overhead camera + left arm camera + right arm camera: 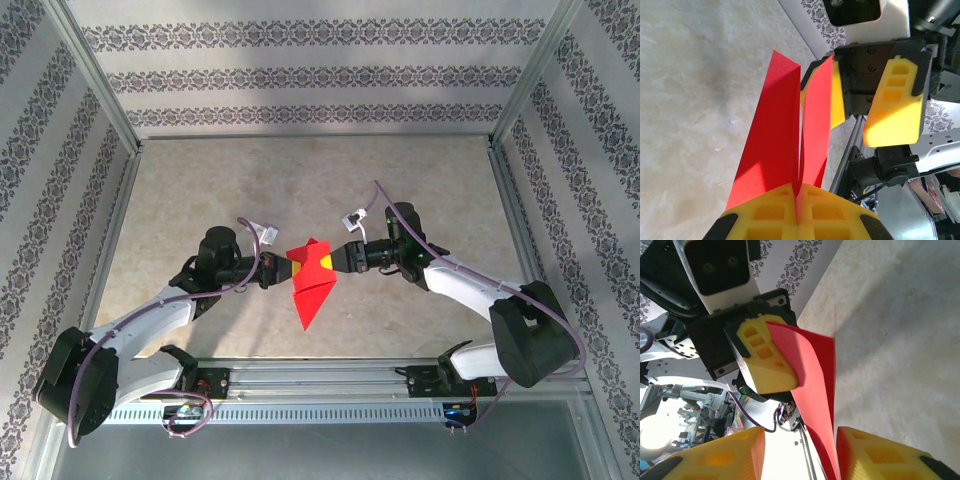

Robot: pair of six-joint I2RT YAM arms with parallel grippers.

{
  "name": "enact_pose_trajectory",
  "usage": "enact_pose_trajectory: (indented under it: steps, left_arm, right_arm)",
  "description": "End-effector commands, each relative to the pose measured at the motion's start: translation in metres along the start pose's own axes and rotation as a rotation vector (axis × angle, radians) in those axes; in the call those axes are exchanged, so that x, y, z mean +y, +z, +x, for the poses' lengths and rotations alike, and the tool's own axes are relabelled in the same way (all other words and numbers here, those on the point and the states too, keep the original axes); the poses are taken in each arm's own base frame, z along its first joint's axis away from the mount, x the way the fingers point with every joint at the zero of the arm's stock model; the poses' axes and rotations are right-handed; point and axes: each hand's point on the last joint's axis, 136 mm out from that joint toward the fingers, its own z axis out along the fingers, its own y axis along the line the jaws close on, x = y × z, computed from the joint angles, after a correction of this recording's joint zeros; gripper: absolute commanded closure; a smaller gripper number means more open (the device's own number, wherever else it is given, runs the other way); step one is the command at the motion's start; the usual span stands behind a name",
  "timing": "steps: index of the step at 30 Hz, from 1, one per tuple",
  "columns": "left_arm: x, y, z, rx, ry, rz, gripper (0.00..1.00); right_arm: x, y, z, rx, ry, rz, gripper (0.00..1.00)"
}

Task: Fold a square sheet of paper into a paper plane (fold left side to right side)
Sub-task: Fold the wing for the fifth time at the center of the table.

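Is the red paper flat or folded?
Folded: the red paper stands in two flaps from a crease pinched by the left gripper.

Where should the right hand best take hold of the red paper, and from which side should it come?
Probably the free flap of the red paper, at its end away from the left hand, which pinches the fold; come from the right. That flap splays apart from the other layer, so the right hand can straddle it.

Red paper (815, 365), held at upper left by the left gripper (787, 372), runs down between the parted yellow fingers (880, 455) of the right gripper (801, 435), over a beige bench (900, 315).
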Motion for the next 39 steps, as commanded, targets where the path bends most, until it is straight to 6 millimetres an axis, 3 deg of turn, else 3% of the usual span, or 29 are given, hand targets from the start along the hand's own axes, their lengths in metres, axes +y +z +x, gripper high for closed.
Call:
enact_pose_trajectory:
  steps: [1, 8, 9, 12, 15, 18, 21, 27, 29, 34, 39]
  left_arm:
    - [0.005, 0.001, 0.007, 0.028, 0.009, 0.002, 1.00]
    - [0.010, 0.002, 0.012, 0.045, 0.003, -0.009, 0.99]
    - [0.012, 0.002, 0.014, 0.053, 0.005, -0.022, 0.88]
    - [0.029, -0.001, 0.019, 0.059, 0.003, -0.103, 0.71]
    - [0.051, -0.009, 0.019, 0.042, -0.015, -0.221, 0.51]
    - [0.070, -0.022, 0.019, 0.026, -0.006, -0.365, 0.45]
    - [0.081, -0.040, 0.019, 0.035, 0.017, -0.495, 0.45]
    - [0.056, -0.040, 0.023, 0.100, 0.107, -0.486, 0.48]
    - [0.034, -0.028, 0.035, 0.188, 0.218, -0.493, 0.48]
    - [0.007, 0.000, 0.053, 0.303, 0.340, -0.497, 0.48]
    - [-0.002, 0.023, 0.068, 0.383, 0.429, -0.547, 0.47]
  right_arm:
    - [0.002, 0.000, -0.010, -0.014, -0.041, 0.025, 0.59]
    - [-0.018, 0.005, -0.013, -0.015, 0.006, 0.082, 0.77]
    - [-0.024, 0.006, -0.013, -0.016, 0.022, 0.097, 0.83]
    - [-0.045, 0.011, -0.009, -0.010, 0.085, 0.138, 1.00]
    - [-0.077, 0.015, 0.000, -0.010, 0.174, 0.218, 1.00]
    - [-0.107, 0.018, 0.011, -0.010, 0.268, 0.282, 1.00]
    - [-0.124, 0.017, 0.017, -0.021, 0.334, 0.338, 1.00]
    - [-0.133, 0.011, 0.018, -0.059, 0.402, 0.392, 1.00]
    - [-0.139, 0.002, 0.017, -0.118, 0.537, 0.428, 1.00]
    - [-0.137, 0.002, 0.011, -0.125, 0.607, 0.426, 1.00]
    - [-0.137, -0.002, 0.011, -0.111, 0.609, 0.466, 1.00]
